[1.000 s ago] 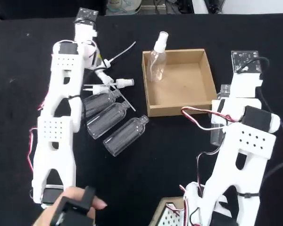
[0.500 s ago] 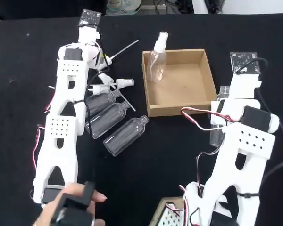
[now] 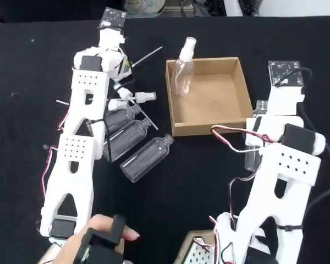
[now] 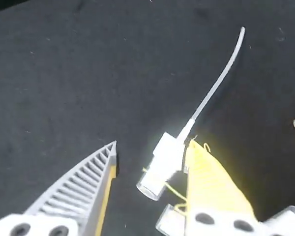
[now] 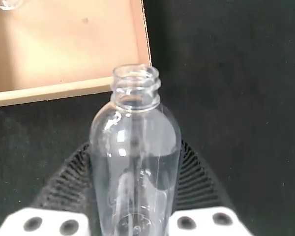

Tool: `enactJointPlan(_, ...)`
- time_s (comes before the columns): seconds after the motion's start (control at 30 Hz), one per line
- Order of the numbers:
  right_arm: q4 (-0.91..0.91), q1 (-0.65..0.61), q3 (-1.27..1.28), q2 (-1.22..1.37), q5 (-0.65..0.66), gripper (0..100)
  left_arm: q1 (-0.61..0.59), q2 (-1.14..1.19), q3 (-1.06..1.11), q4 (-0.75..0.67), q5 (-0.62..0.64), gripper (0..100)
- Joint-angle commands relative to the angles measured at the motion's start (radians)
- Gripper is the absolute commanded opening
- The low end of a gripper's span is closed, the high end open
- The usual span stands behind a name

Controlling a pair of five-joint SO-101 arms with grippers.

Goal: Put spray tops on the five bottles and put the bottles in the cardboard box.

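Cardboard box (image 3: 209,125) holds one topped bottle (image 3: 182,71); three topless bottles (image 3: 135,137) lie on the surface (image 3: 22,137), my right hand (image 5: 135,164) clamps a fourth bottle (image 5: 135,118), and my left hand (image 4: 152,147) stands open around a spray top (image 4: 163,160).

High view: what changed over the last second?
The left arm swung slightly toward the cardboard box; the left gripper is open with a loose spray top between its fingers. Nothing was gripped or released. Unchanged: the right gripper shut on its uncapped bottle, three bottles lying on the table, capped bottle in the box.
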Motion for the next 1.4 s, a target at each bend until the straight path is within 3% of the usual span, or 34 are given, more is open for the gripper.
enactJointPlan(0.0, 0.006, -0.017, -0.002, -0.042, -0.006, 1.1, 0.008, -0.014, -0.010, -0.031, -0.009, 22)
enactJointPlan(0.5, 0.026, -0.018, -0.002, -0.042, -0.008, 1.1, -0.001, 0.074, 0.041, -0.054, -0.058, 22)
enactJointPlan(0.7, 0.025, -0.018, -0.002, -0.045, -0.008, 1.1, -0.045, 0.077, 0.030, 0.008, -0.081, 22)
enactJointPlan(0.9, 0.020, -0.040, -0.002, -0.045, -0.008, 1.1, -0.101, 0.084, 0.030, -0.020, -0.129, 22)
enactJointPlan(1.37, 0.026, -0.078, -0.001, -0.042, -0.008, 1.1, -0.036, 0.089, 0.036, -0.017, -0.129, 22)
